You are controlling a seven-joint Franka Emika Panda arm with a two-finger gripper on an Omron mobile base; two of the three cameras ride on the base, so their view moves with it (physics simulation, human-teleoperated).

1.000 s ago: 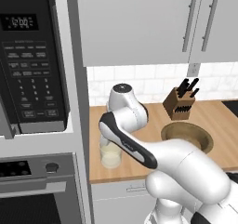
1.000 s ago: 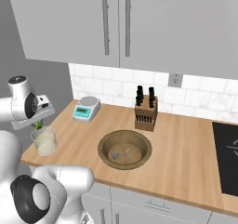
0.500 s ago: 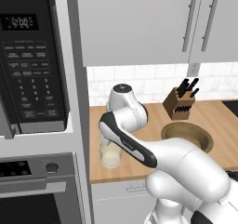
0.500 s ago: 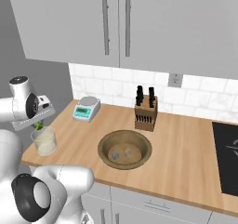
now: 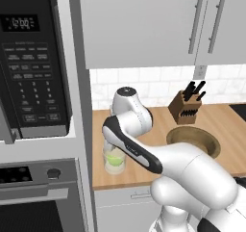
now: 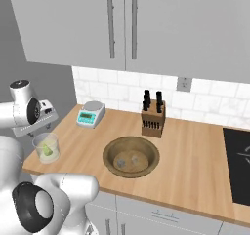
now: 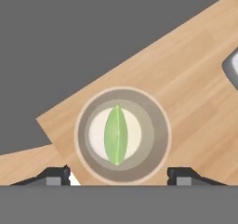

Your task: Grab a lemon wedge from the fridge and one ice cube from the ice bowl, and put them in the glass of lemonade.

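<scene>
Gripper (image 7: pixel 119 175) hangs directly over the glass of lemonade (image 7: pixel 122 135), jaws spread wide with nothing between them; in the hand view one dark fingertip sits at about 7 o'clock of the glass and the other at about 5 o'clock, both clear of its rim. The lemon wedge (image 7: pixel 116 135) lies inside the glass, a slim yellow-green sliver standing on edge and floating in the pale liquid, so that half of the task looks done. The glass stands near the left end of the wooden counter (image 6: pixel 195 156), at about 9 o'clock from the ice bowl (image 6: pixel 131 156) in the right base view.

What remains, by my judgement, is the ice. The ice bowl is wide, shallow and brown, and two small pale cubes (image 6: pixel 126 159) rest on its floor, close together. An ice cube should be light and rigid but slick, so it is best pinched across two flat opposite faces, squarely and low, since a corner grip would likely squirt it out. The cubes are tiny against the fingers, and taking just one needs care.
</scene>
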